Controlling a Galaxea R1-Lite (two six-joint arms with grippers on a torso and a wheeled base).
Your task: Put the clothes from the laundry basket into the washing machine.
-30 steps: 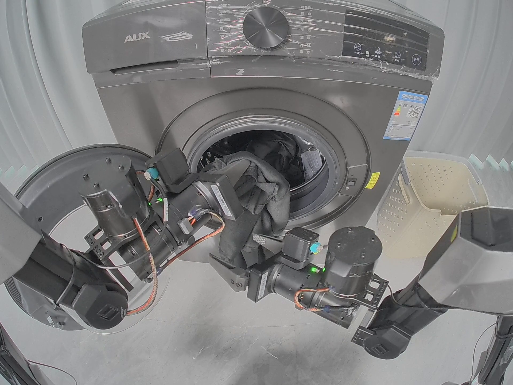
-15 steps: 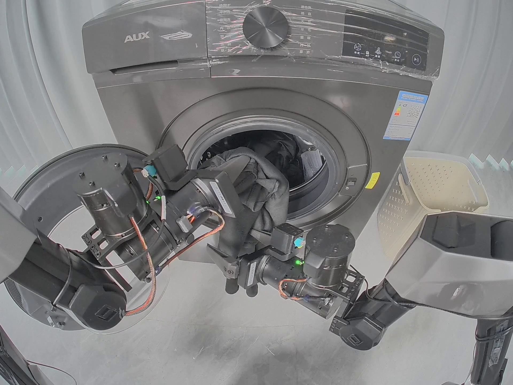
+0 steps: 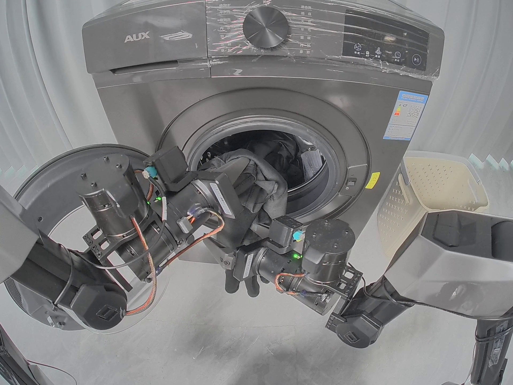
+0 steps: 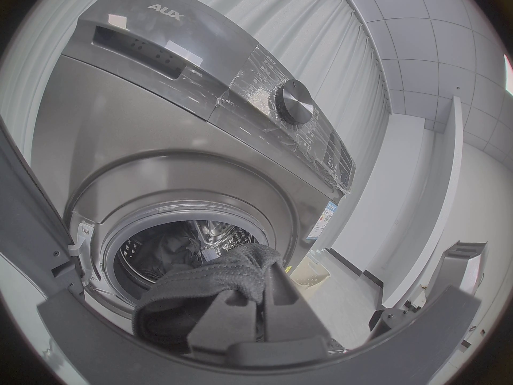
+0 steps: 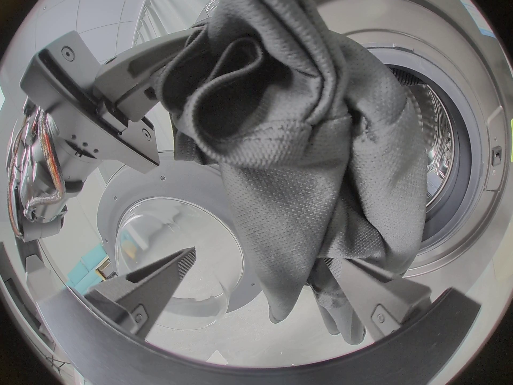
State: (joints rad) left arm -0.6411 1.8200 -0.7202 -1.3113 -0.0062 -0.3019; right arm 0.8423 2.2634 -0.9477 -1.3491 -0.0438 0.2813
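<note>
Left hand (image 4: 261, 306) clamps dark garment (image 3: 270, 188) (right hand (image 5: 264, 260) agape around it).

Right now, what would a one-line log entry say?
left end effector: shut on dark garment at washing machine opening | right end effector: open, around garment's hanging end | door: open

The left claw (image 4: 256, 290) has its tips buried in the dark grey mesh garment (image 5: 299, 188), so you can't see the pinch itself. One fingertip of the right claw (image 5: 264, 260) hides behind that cloth. Off to its right, the beige perforated plastic laundry basket (image 3: 427, 188) is partly blocked by the arm.
</note>
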